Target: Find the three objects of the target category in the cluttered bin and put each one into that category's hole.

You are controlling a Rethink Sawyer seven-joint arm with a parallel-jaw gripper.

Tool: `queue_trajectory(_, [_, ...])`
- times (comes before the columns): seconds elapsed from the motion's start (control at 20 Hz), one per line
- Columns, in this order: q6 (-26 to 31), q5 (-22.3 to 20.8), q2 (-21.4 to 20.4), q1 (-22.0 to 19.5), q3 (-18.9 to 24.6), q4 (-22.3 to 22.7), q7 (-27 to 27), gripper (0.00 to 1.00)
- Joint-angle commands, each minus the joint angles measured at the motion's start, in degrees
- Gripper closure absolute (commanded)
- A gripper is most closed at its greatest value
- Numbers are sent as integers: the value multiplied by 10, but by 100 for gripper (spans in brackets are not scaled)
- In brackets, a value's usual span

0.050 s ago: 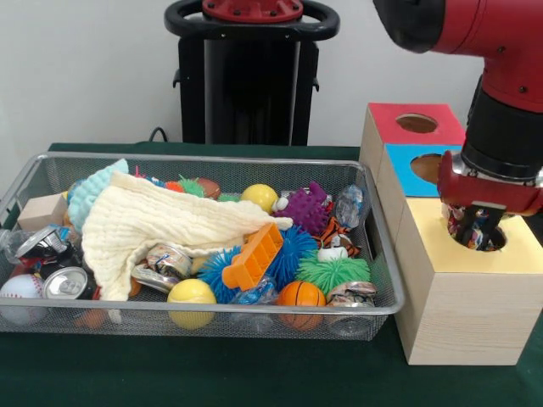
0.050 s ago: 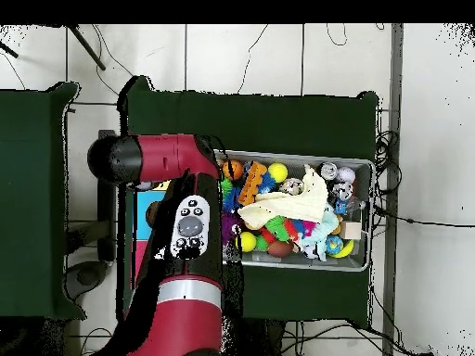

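Observation:
A wire mesh bin [image 1: 378, 298] holds a jumble of things. Among them are a cream cloth [image 1: 157, 222], an orange toothed block [image 1: 253, 257], spiky balls in blue [image 1: 293, 250], green [image 1: 333, 273] and purple [image 1: 307, 207], yellow balls [image 1: 191, 294], crushed cans [image 1: 66, 282] and a baseball [image 1: 21, 288]. To the right of the bin stand three boxes with a round hole in each lid: yellow [image 1: 467, 297], blue [image 1: 409, 170] and red [image 1: 394, 114]. My gripper [image 1: 475, 231] hangs down into the yellow box's hole, where something many-coloured shows. In the overhead view the arm [image 2: 190, 232] hides the gripper.
A wooden cube [image 1: 42, 210] and a teal knitted piece [image 1: 89, 191] lie at the bin's left end. A small basketball [image 1: 300, 294] and a striped tiger toy [image 1: 335, 233] sit near its right end. Dark green cloth [image 1: 254, 373] covers the table. In the overhead view the bin [image 2: 366, 167] lies right of the arm.

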Motion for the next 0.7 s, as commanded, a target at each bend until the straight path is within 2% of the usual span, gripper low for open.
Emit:
queue_trajectory(0.05, [-56,12,63,-14,24,5,120,100])
queue_trajectory(0.35, [-112,8,101,-30,37,1,98,100])
queue_trajectory(0.7, [-93,10,93,-27,30,6,92,100])
